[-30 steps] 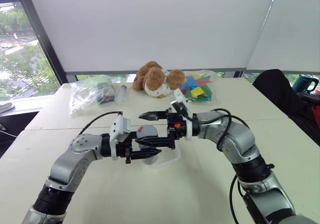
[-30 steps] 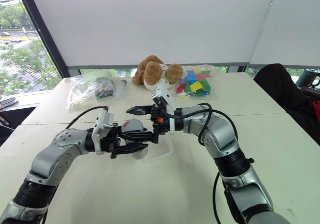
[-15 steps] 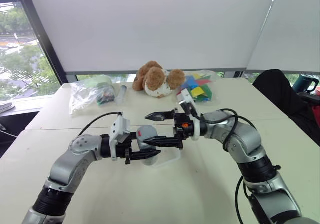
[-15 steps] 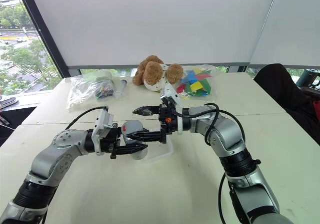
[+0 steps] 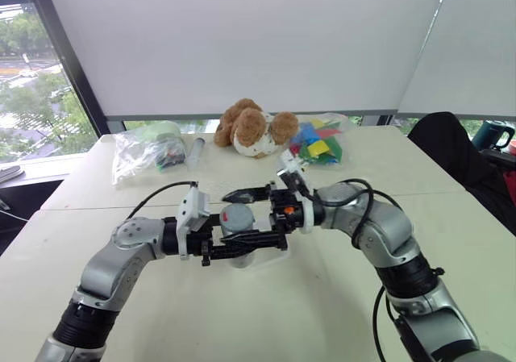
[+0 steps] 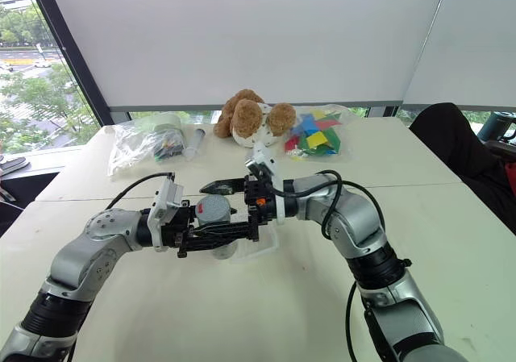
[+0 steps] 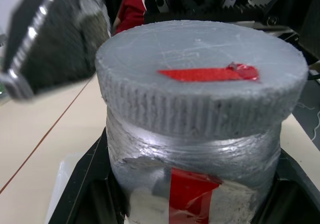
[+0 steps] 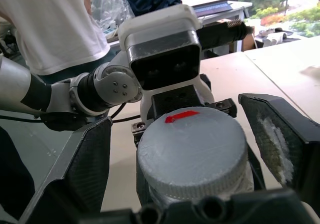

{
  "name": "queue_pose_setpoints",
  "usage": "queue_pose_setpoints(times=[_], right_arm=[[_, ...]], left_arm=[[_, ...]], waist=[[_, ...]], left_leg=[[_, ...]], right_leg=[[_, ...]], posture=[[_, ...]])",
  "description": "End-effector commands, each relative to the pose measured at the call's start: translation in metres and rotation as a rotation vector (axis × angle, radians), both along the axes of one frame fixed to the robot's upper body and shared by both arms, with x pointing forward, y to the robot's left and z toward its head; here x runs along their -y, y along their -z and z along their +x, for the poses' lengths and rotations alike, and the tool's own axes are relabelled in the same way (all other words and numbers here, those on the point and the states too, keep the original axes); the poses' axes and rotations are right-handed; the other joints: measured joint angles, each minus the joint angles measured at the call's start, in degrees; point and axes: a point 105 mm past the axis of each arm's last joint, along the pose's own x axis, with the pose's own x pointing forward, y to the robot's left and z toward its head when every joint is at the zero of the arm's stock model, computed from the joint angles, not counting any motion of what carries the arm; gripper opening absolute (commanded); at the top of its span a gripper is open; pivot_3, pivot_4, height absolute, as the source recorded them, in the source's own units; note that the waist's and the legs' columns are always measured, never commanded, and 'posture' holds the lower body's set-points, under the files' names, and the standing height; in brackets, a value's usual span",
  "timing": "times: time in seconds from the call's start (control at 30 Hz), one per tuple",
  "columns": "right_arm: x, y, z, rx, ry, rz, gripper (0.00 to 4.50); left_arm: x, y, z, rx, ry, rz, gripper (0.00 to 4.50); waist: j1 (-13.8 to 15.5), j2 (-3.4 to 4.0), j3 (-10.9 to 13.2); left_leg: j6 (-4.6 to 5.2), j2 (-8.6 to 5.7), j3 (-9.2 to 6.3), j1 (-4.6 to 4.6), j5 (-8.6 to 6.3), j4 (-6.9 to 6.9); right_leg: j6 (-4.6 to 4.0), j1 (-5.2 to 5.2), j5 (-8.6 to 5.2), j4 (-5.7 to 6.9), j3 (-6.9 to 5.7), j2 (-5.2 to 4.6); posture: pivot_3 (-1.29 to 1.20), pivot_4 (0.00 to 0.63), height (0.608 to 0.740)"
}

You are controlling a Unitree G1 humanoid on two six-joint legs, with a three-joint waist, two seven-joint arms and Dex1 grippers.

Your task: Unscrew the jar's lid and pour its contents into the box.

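The left end effector (image 6: 211, 235) pinched the jar (image 7: 200, 174) upright above the box (image 6: 256, 251); the right end effector (image 8: 185, 149), fingers spread, straddled the lid (image 8: 192, 151) without touching.

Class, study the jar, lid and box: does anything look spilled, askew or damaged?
Nothing stands out. The jar sits upright in the left gripper, its lid level and still on. The right gripper straddles the lid. Nothing looks spilled around the box.
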Motion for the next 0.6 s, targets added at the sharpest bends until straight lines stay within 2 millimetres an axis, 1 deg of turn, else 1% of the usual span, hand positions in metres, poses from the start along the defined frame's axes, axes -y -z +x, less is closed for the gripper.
queue_pose_setpoints(times=[0.03, 0.07, 0.17, 0.23, 0.27, 0.33, 0.37, 0.43, 0.5, 0.53, 0.57, 0.6], right_arm=[[-0.001, -0.009, -0.005, 0.044, -0.018, 0.032, 2.74], [-0.001, -0.01, -0.006, 0.049, -0.024, 0.043, 2.32], [0.002, -0.019, -0.01, 0.034, -0.053, 0.108, 2.33], [0.01, -0.034, -0.021, -0.076, -0.119, 0.235, 2.33], [0.016, -0.042, -0.023, -0.153, -0.136, 0.307, 2.33], [0.03, -0.051, -0.027, -0.262, -0.17, 0.395, 2.33], [0.039, -0.054, -0.024, -0.298, -0.147, 0.435, 2.33], [0.055, -0.054, -0.018, -0.319, -0.067, 0.468, 2.33], [0.077, -0.039, -0.004, -0.242, 0.12, 0.428, 2.33], [0.1, -0.029, 0.012, -0.18, 0.297, 0.432, 2.33], [0.117, -0.022, 0.021, -0.133, 0.413, 0.428, 2.33], [0.138, -0.01, 0.029, -0.035, 0.535, 0.399, 2.33]], left_arm=[[-0.001, -0.009, -0.004, 0.04, 0.003, -0.01, 2.18], [-0.001, -0.009, -0.004, 0.04, 0.003, -0.01, 2.18], [-0.001, -0.009, -0.004, 0.038, 0.003, -0.007, 2.18], [-0.003, -0.008, -0.004, 0.034, 0.002, -0.004, 2.18], [-0.004, -0.007, -0.004, 0.033, 0.002, -0.002, 2.18], [-0.005, -0.007, -0.004, 0.031, 0.001, -0.001, 2.18], [-0.006, -0.007, -0.004, 0.032, 0.0, -0.001, 2.18], [-0.008, -0.008, -0.003, 0.033, -0.007, -0.006, 2.18], [-0.011, -0.009, -0.002, 0.041, -0.017, -0.009, 2.18], [-0.013, -0.011, -0.001, 0.04, -0.026, -0.021, 2.18], [-0.014, -0.012, 0.0, 0.04, -0.031, -0.03, 2.18], [-0.015, -0.013, 0.0, 0.04, -0.032, -0.036, 2.18]], waist=[[0.01, 0.0, 0.0], [0.01, 0.0, 0.0], [0.0, 0.0, 0.0], [0.05, 0.0, 0.0], [0.07, -0.01, 0.0], [0.08, 0.03, 0.01], [0.12, 0.01, 0.0], [0.26, 0.01, 0.0], [0.41, 0.0, -0.01], [0.45, -0.01, -0.01], [0.51, -0.02, -0.02], [0.43, -0.02, -0.02]], left_leg=[[0.0, 0.0, 0.0, 0.0, 0.0, 0.0], [0.0, 0.0, 0.0, 0.0, 0.0, 0.0], [0.0, 0.0, 0.0, 0.0, 0.0, 0.0], [0.0, 0.0, 0.0, -0.01, 0.0, 0.0], [0.0, 0.01, -0.02, -0.01, 0.0, 0.0], [-0.01, 0.11, -0.02, -0.03, 0.0, 0.0], [-0.01, 0.12, -0.03, -0.03, 0.01, 0.0], [-0.01, 0.11, -0.03, -0.03, 0.01, 0.01], [-0.01, 0.1, -0.04, -0.04, 0.01, 0.01], [-0.01, 0.05, -0.02, -0.06, 0.01, 0.01], [0.0, -0.01, -0.01, -0.08, 0.01, 0.01], [0.0, -0.06, 0.07, -0.09, 0.0, 0.02]], right_leg=[[0.0, 0.0, 0.0, 0.0, 0.0, 0.0], [0.0, 0.0, 0.0, 0.0, 0.0, 0.0], [0.0, 0.0, 0.0, 0.0, 0.0, 0.0], [0.0, 0.0, 0.0, 0.0, 0.0, 0.0], [0.0, 0.0, 0.0, 0.0, 0.0, 0.0], [-0.01, 0.0, 0.01, 0.0, 0.03, -0.01], [-0.01, -0.01, 0.01, 0.01, 0.05, -0.01], [-0.01, 0.0, 0.01, 0.0, 0.04, -0.01], [-0.02, 0.02, 0.01, -0.03, 0.04, -0.01], [-0.02, 0.03, 0.01, -0.05, 0.04, -0.01], [-0.01, 0.03, 0.01, -0.07, 0.03, -0.01], [-0.01, 0.04, 0.0, -0.09, 0.02, -0.01]], posture=[[0.0, 0.15, 0.74], [0.0, 0.15, 0.74], [0.0, 0.15, 0.74], [0.0, 0.15, 0.74], [0.0, 0.15, 0.74], [0.0, 0.15, 0.74], [0.0, 0.15, 0.74], [0.0, 0.15, 0.74], [0.0, 0.15, 0.74], [0.0, 0.15, 0.74], [0.0, 0.15, 0.74], [0.0, 0.15, 0.74]])
